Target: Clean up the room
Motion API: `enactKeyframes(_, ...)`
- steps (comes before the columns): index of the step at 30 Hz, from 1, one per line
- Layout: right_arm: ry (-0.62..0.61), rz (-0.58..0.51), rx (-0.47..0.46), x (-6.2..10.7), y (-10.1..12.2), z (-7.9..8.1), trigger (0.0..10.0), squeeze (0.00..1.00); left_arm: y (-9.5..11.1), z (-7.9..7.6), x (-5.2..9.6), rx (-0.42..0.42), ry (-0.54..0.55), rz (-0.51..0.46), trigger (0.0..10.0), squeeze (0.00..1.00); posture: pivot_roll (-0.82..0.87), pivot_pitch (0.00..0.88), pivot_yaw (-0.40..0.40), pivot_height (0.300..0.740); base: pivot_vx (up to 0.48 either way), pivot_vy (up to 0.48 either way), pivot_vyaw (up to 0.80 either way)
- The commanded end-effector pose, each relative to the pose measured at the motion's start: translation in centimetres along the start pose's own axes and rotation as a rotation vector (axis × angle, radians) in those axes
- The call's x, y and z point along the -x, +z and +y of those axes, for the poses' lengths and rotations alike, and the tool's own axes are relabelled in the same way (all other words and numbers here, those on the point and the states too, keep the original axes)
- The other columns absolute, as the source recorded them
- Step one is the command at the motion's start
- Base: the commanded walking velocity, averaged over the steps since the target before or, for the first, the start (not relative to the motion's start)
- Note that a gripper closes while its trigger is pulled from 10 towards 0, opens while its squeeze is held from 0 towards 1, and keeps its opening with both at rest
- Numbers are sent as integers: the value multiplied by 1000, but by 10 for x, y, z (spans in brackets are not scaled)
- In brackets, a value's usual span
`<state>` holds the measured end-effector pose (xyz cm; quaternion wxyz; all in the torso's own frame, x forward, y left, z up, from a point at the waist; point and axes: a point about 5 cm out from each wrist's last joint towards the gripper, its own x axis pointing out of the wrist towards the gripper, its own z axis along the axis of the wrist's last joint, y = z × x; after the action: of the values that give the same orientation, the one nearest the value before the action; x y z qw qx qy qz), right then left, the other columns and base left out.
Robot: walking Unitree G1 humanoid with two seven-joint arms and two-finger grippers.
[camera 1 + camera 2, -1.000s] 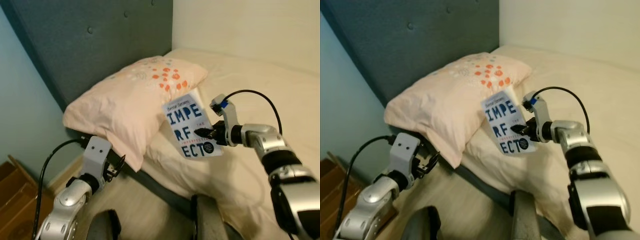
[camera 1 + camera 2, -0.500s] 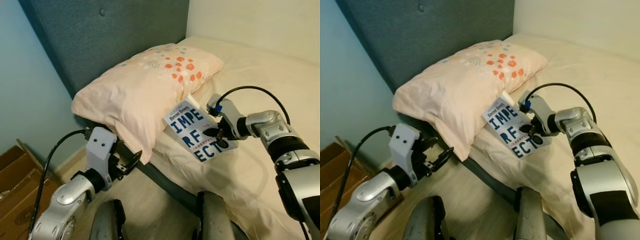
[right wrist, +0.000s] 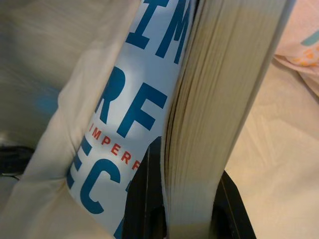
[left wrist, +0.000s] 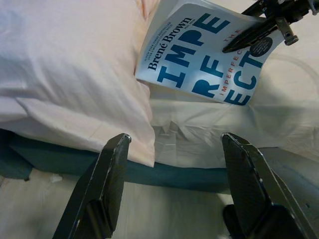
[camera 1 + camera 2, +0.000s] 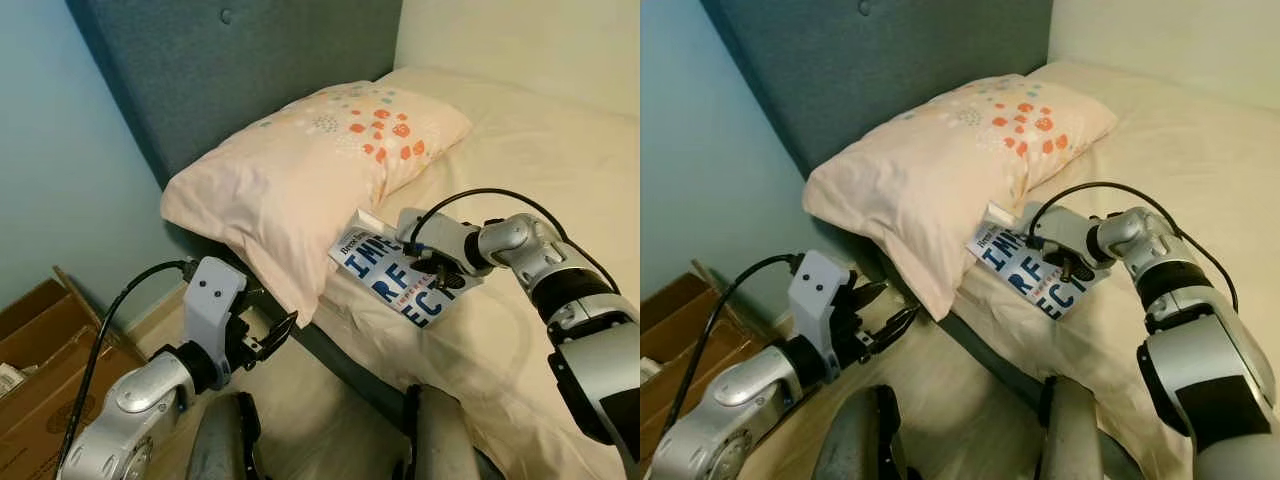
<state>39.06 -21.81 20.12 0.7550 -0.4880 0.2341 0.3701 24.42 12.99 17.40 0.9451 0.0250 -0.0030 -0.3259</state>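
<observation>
Book (image 5: 398, 278) clamped in right claw (image 5: 440, 268), steeply tilted near bed (image 5: 560, 160) edge by pillow (image 5: 300, 170). Left claw (image 4: 174, 189) wide, empty. Risk: slipping off edge upon release.

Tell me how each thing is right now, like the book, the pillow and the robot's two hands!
Book: closed, cover facing the bed's near side, steeply tilted beside the pillow, pinched by the right gripper.
Pillow: lying against the headboard, corner hanging over the bed's edge.
Right gripper: shut on the book.
Left gripper: open, holding nothing, off the bedside.
</observation>
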Motion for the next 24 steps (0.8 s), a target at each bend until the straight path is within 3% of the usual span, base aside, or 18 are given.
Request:
enactKeyframes(1, 99, 171, 17, -3, -35, 20, 10000, 0, -1, -2, 3, -4, -21, 23, 10000, 0, 157, 317, 53, 531, 0, 0, 0)
enactKeyframes(4, 116, 231, 124, -2, -40, 23, 10000, 0, -2, -4, 4, -7, -35, 29, 10000, 0, 160, 316, 53, 531, 0, 0, 0)
enactKeyframes(16, 114, 284, 253, -1, -47, 25, 10000, 0, -2, -7, 6, -4, -57, 45, 10000, 0, 163, 314, 56, 531, 0, 0, 0)
enactKeyframes(24, 136, 277, 266, 0, -50, 28, 10000, 0, -1, -9, 3, -1, -67, 42, 10000, 0, 161, 311, 54, 531, 0, 0, 0)
